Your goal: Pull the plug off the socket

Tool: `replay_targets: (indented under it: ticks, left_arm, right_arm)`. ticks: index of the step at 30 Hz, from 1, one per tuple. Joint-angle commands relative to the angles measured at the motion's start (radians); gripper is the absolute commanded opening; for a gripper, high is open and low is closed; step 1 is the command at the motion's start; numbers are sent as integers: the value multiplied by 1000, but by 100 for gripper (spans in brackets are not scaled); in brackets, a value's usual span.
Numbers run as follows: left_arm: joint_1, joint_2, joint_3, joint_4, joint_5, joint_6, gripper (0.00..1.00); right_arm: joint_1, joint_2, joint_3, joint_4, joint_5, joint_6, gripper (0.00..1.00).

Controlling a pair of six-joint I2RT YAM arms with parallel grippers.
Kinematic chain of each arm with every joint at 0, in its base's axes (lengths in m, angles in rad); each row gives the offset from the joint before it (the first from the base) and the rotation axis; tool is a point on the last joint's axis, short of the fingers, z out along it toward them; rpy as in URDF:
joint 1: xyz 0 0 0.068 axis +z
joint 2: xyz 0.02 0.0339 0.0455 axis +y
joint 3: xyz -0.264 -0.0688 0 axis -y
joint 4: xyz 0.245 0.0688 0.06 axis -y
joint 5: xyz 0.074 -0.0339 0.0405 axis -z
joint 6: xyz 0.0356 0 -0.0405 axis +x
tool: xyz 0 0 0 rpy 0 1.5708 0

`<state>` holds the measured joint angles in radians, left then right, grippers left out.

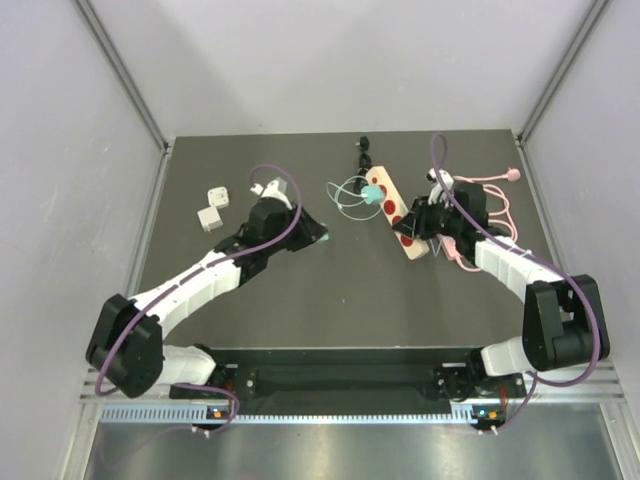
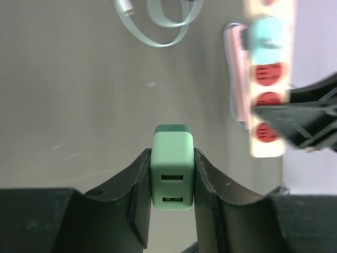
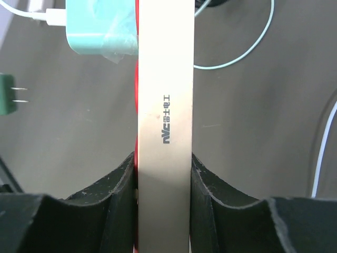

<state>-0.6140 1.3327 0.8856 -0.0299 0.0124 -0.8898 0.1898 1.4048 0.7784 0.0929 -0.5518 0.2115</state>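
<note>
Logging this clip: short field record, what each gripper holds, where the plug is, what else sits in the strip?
left gripper: shut on green two-port USB charger plug
right gripper: shut on beige power strip with red sockets
plug status: out of the strip, prongs bare, clear of it
plugged in: light-blue adapter with white cable
lying loose: white cube adapters, pink cable

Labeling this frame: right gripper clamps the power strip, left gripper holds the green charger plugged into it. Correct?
Not plugged in: the green charger is out of the power strip; right wrist view shows its bare prongs. The left gripper and right gripper hold as stated.
</note>
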Motion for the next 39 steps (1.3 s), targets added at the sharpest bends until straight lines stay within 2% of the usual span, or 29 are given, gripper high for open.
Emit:
replay_targets:
  ticks: [1, 4, 10, 14, 18, 29, 37, 39]
  left_arm:
    - [65, -69, -88, 101, 101, 41, 0]
    - [193, -105, -152, 82, 95, 37, 0]
    - [374, -142, -212, 45, 11, 35, 0]
    - [516, -101, -231, 85, -41, 40, 0]
    - [634, 0, -220, 128, -23, 38, 0]
    - [764, 209, -82, 74, -55, 95, 7]
    - [839, 325, -27, 50, -19, 103, 27]
    - [853, 339, -19, 42, 12, 103, 38]
  right_arm:
    - [-41, -46, 15, 206, -172, 37, 0]
    - [-53, -49, 12, 217, -195, 46, 0]
    - [-64, -43, 9, 226, -214, 57, 0]
    - [-66, -36, 12, 228, -224, 63, 0]
    - [-69, -35, 10, 232, -238, 74, 0]
    - [-70, -26, 13, 235, -250, 85, 0]
    - [-73, -23, 15, 237, -255, 88, 0]
    - [-75, -23, 15, 237, -257, 86, 0]
